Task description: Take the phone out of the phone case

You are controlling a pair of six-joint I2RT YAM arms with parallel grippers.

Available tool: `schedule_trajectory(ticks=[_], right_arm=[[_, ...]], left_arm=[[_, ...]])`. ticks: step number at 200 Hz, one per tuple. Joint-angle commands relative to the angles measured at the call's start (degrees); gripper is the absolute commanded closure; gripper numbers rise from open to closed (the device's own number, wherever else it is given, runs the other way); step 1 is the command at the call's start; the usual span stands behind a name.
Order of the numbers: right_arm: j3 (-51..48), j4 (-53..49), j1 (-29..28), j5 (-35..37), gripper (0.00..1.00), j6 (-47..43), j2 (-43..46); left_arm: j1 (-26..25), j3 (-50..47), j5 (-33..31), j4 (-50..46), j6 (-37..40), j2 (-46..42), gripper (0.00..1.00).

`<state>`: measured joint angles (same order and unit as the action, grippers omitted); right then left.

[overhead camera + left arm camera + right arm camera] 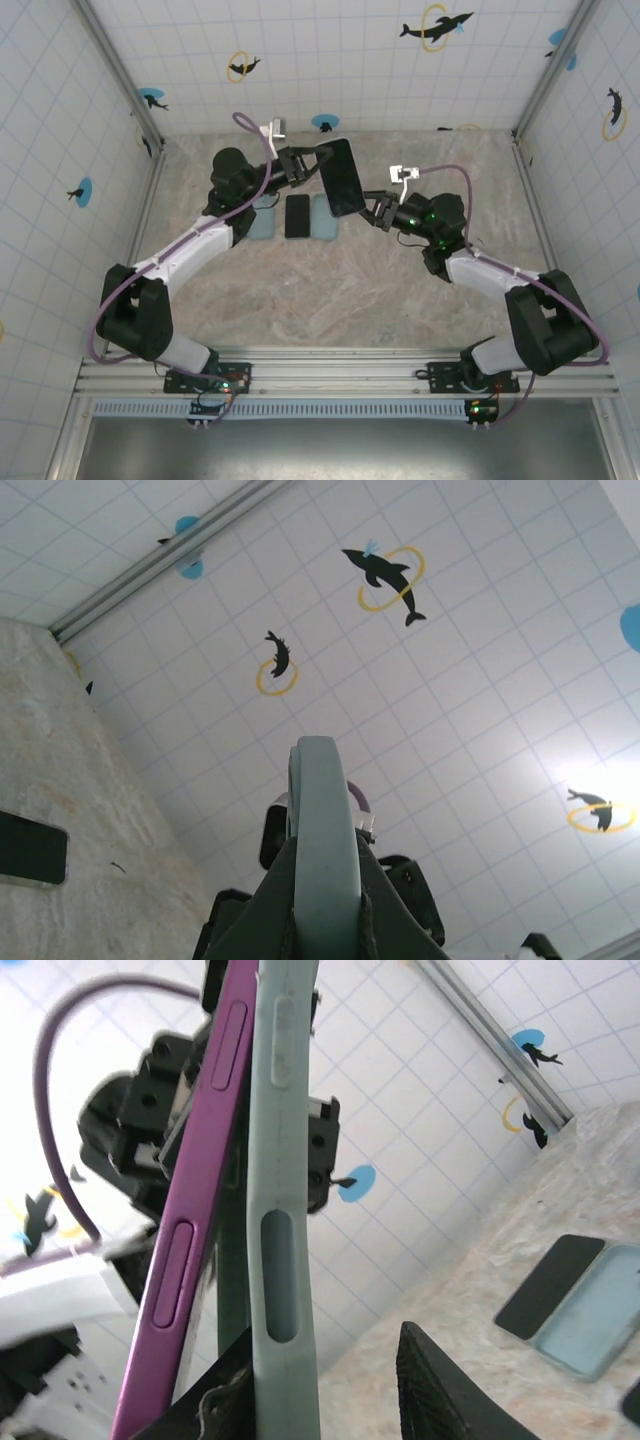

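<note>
**Phone partly out of its case, held in the air at upper centre**

- The left gripper (pixel 303 166), left of centre in the top view, has its jaws pressed together on the phone case (pixel 325 820). It pinches one edge and holds the case upright, well above the table (pixel 350 290).
- In the right wrist view the purple phone (pixel 195 1230) sits left of the pale grey-blue case. Their edges meet near the top of the frame and splay apart toward the bottom, so I judge one end has popped free.
- The right gripper (pixel 378 209), just right of the phone in the top view, has its jaws spread and pinches nothing. The case rim is beside one finger, but I can't tell whether they touch.

Handling: the case looks like soft rubber and should flex and peel. The phone is stiff, light and probably slick, with a glass face that could break if dropped. Grip its long side edges at the freed end, clear of the side buttons.
</note>
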<state>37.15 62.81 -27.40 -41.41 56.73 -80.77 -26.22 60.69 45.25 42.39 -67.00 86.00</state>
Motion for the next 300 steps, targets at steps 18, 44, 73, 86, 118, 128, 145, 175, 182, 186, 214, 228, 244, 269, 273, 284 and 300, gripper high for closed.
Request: schedule_trajectory(ticks=[18, 44, 73, 86, 118, 128, 145, 175, 182, 186, 214, 228, 244, 269, 273, 284, 300], right_arm=[[-1.67, 12.61, -1.43, 5.01, 0.74, 12.32, 1.48], [-2.15, 13.52, -1.52, 5.28, 0.80, 13.98, 1.76], [-3.52, 15.94, -1.52, 6.14, 0.86, 17.34, 1.59], [-4.06, 16.97, -1.44, 6.34, 0.87, 18.85, 1.41], [-4.98, 16.70, -1.43, 7.39, 0.88, 19.71, 1.58], [-4.97, 16.23, -1.42, 7.55, 0.88, 19.65, 1.59], [-5.50, 16.08, -1.35, 8.13, 0.89, 19.55, 1.50], [-6.36, 15.79, -0.58, 10.51, 0.90, 20.90, 1.32], [-6.49, 15.91, -0.42, 11.34, 0.90, 21.12, 1.28], [-6.49, 15.86, -0.35, 11.70, 0.90, 21.20, 1.23], [-6.72, 13.69, 0.12, 15.46, 0.90, 21.09, 1.48], [-6.83, 13.16, 0.23, 17.45, 0.90, 20.96, 1.50], [-6.74, 11.76, 0.42, 20.40, 0.90, 20.93, 1.16], [-6.48, 12.51, 0.19, 23.84, 0.90, 21.69, -0.20], [-6.40, 12.53, 0.13, 24.26, 0.90, 21.75, -0.39], [-6.31, 12.27, 0.07, 25.93, 0.90, 21.61, -0.61], [-5.73, 11.65, -0.07, 26.82, 0.90, 20.85, -1.09]], left_arm=[[-0.06, -0.43, -5.98, 1.92, -2.80, 2.09, 1.00], [-0.06, -1.23, -7.37, 1.06, -3.45, 2.57, 0.94], [-0.06, -1.62, -9.53, 0.99, -5.42, 3.44, 0.83], [-0.06, -1.71, -10.33, 1.07, -6.32, 3.86, 0.81], [-0.07, -1.07, -11.30, -1.10, -7.26, 4.59, 0.65], [-0.13, -0.68, -11.58, -1.82, -7.27, 4.76, 0.61], [-0.41, -0.14, -12.88, -3.12, -7.19, 4.50, 0.53], [-1.29, 1.27, -15.87, -7.89, -5.52, 3.85, 0.44], [-1.50, 1.22, -16.67, -8.51, -5.72, 3.63, 0.43], [-1.67, 1.06, -17.18, -8.98, -5.96, 3.52, 0.43], [-3.37, -0.45, -22.48, -13.57, -5.75, 1.06, 0.42], [-4.98, -2.17, -25.45, -14.93, -5.98, -0.86, 0.41], [-7.10, -4.25, -28.66, -15.14, -7.83, -3.31, 0.41], [-11.58, -8.31, -34.10, -16.02, -9.76, -6.92, 0.40], [-12.21, -8.60, -35.11, -16.38, -9.98, -7.46, 0.40], [-14.10, -9.60, -37.56, -17.34, -10.71, -9.14, 0.40], [-16.72, -11.18, -41.27, -18.10, -12.39, -11.28, 0.40]])
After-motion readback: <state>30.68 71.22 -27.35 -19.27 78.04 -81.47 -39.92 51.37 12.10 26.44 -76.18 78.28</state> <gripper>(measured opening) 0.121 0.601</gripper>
